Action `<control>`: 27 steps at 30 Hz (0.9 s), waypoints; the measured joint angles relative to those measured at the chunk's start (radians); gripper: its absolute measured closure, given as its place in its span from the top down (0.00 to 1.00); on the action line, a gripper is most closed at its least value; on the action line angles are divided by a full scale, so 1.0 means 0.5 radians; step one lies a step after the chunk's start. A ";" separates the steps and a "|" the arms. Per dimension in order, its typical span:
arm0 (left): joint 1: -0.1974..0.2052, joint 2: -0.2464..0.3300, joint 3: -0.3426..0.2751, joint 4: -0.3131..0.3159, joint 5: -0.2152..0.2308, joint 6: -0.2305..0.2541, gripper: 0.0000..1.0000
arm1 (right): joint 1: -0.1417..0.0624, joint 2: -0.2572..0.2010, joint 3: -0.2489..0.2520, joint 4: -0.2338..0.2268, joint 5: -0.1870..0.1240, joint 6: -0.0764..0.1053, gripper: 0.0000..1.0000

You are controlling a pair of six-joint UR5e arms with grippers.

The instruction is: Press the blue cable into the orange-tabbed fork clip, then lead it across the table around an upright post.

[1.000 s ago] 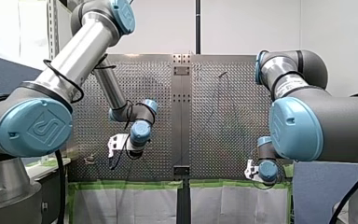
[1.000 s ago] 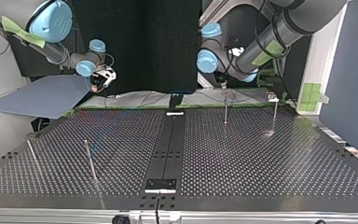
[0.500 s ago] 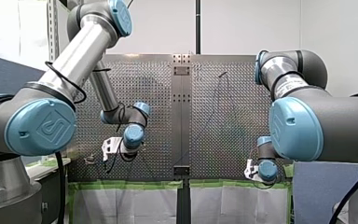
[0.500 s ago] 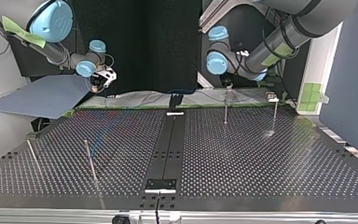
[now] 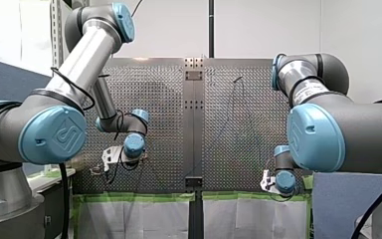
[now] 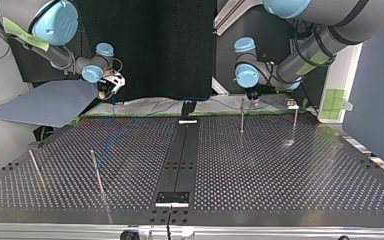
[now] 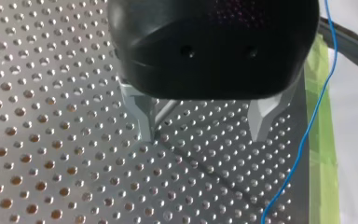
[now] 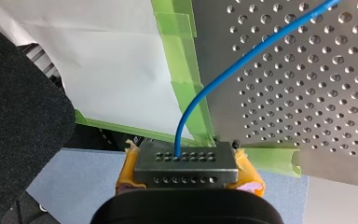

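Note:
In the right wrist view the blue cable (image 8: 242, 63) runs over the perforated table (image 8: 317, 93) into a grey holed block. My right gripper (image 8: 186, 161) is shut on that block with its yellow pads (image 8: 249, 177). It hovers at the table's near corner (image 5: 265, 181), at the top view's left (image 6: 106, 89). My left gripper (image 7: 203, 125) is open, its metal fingers (image 7: 142, 116) close over the plate with nothing between them. The cable (image 7: 317, 107) passes beside it along green tape. A small orange-tabbed clip (image 5: 96, 170) sits just beside my left gripper (image 5: 107, 160).
Thin upright posts stand on the table: two at the top view's right (image 6: 241, 116) (image 6: 294, 124), two leaning ones at its left (image 6: 96, 172) (image 6: 35, 167). A dark centre strip (image 6: 177, 160) splits the plate. White sheets with green tape (image 5: 139, 196) hang at the near edge.
My left arm has swung toward the front view's left, bringing its gripper close to the clip. My right arm has kept still.

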 joint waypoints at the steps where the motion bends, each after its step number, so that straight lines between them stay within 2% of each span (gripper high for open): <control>1: 0.009 0.000 0.000 0.002 0.004 0.000 0.98 | 0.000 0.000 0.000 0.000 0.000 0.000 0.00; 8: 0.037 -0.012 0.002 0.012 0.042 0.007 0.98 | 0.005 0.000 -0.001 0.000 0.002 0.000 0.00; 15: 0.059 -0.111 0.054 0.026 0.073 0.018 0.98 | 0.008 0.000 -0.002 0.000 0.002 0.000 0.00; 19: 0.109 -0.158 0.087 0.033 0.095 0.034 0.98 | 0.011 0.000 -0.003 0.000 0.002 0.000 0.00; 27: 0.229 -0.173 0.109 0.036 0.104 0.119 0.98 | 0.020 0.000 -0.011 0.003 0.006 -0.005 0.00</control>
